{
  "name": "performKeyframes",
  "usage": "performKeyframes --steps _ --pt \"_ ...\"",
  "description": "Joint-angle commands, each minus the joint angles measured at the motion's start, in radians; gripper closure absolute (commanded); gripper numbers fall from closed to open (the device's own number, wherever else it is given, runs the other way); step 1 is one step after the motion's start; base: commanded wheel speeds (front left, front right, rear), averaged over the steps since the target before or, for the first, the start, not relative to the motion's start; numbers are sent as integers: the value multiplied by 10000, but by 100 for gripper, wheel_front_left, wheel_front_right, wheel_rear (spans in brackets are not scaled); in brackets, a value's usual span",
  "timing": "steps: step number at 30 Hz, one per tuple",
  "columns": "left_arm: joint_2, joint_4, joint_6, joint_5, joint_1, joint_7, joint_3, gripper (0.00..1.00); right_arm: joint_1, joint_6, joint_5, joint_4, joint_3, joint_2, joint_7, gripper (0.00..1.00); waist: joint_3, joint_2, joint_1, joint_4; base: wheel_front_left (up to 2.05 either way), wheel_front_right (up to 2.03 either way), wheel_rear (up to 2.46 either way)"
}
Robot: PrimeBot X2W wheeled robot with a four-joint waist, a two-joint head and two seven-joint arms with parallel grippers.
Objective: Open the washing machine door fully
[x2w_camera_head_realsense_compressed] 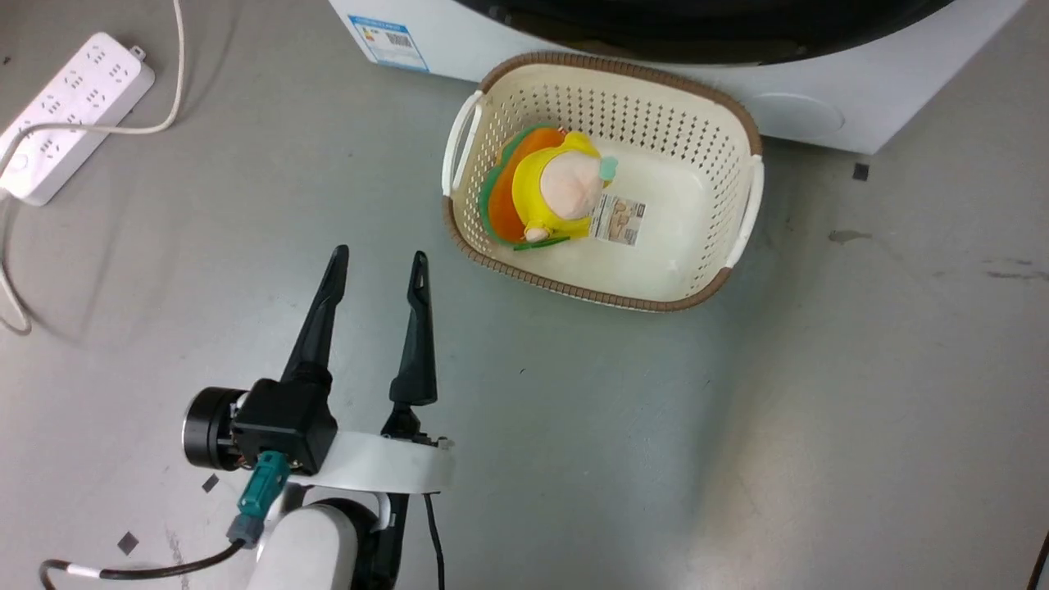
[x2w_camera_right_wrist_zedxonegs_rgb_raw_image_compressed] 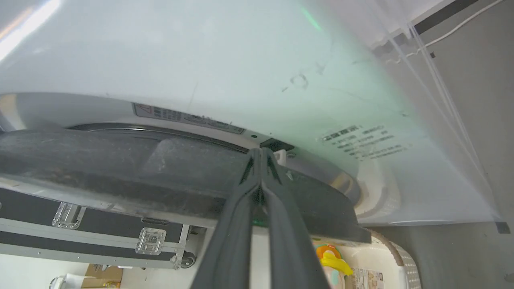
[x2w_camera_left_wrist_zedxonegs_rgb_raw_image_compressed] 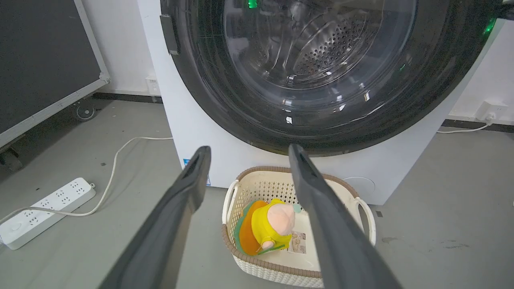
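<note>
Here, door to right gripper: the washing machine door (x2w_camera_right_wrist_zedxonegs_rgb_raw_image_compressed: 120, 168) runs edge-on in front of my right gripper (x2w_camera_right_wrist_zedxonegs_rgb_raw_image_compressed: 261, 151). My fingers cross its dark rim and end at the gap between that rim and the white front of the washing machine (x2w_camera_right_wrist_zedxonegs_rgb_raw_image_compressed: 241, 72), just beside a small black latch slot (x2w_camera_right_wrist_zedxonegs_rgb_raw_image_compressed: 275, 144).
Right gripper state: my two fingers are pressed together to the tips, with nothing visible between them.
Door to left gripper: my left gripper (x2w_camera_left_wrist_zedxonegs_rgb_raw_image_compressed: 248, 149) hangs well apart from the door, low in front of it, pointing toward its lower rim and touching nothing.
Left gripper state: fingers spread wide, empty.
Where the door is: on the machine's front, above the basket (x2w_camera_left_wrist_zedxonegs_rgb_raw_image_compressed: 261, 180) on the floor. It stands ajar from the front; it is not latched.
Counts: one door, one machine, one basket, one plush toy (x2w_camera_left_wrist_zedxonegs_rgb_raw_image_compressed: 273, 224) inside it, one power strip (x2w_camera_left_wrist_zedxonegs_rgb_raw_image_compressed: 44, 210), one blue label (x2w_camera_head_realsense_compressed: 389, 41), two grippers.
Door's look: a large, round, glossy black ring. A clear bulging glass bowl (x2w_camera_left_wrist_zedxonegs_rgb_raw_image_compressed: 313, 52) sits at its centre, with perforated steel behind it. The hinge sits at the ring's left edge in my left wrist view.
</note>
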Motion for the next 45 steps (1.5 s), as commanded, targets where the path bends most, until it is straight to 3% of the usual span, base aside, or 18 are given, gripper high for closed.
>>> performKeyframes --steps 1,10,20,37,40,45 --pt "13 -45 68 -69 -205 -111 -75 0 -469 -4 102 344 -208 -105 223 100 106 -1 -1 71 0 0 0" --pt "14 -135 259 -218 -450 -341 -241 0 -2127 -5 505 2051 -1470 -427 2069 100 599 -1 -1 278 0 0 0" --pt "16 -20 347 -359 -554 -529 -420 0 -2103 -5 894 2620 -2073 -450 3462 100 281 -1 -1 229 0 0 0" --pt "16 810 170 -252 804 -569 -596 0 2319 -6 1573 658 -2134 1223 5507 100 -2329 -1 -1 -160 0 0 0" --pt "16 999 49 -177 1200 -569 -554 0 3115 -6 2336 492 -1601 1305 6103 100 -2807 -1 -1 -160 0 0 0" --pt "16 1289 -112 -116 1598 -569 -515 0 3993 -6 4157 720 75 1311 6062 100 -3272 -1 -1 -103 0 0 0"
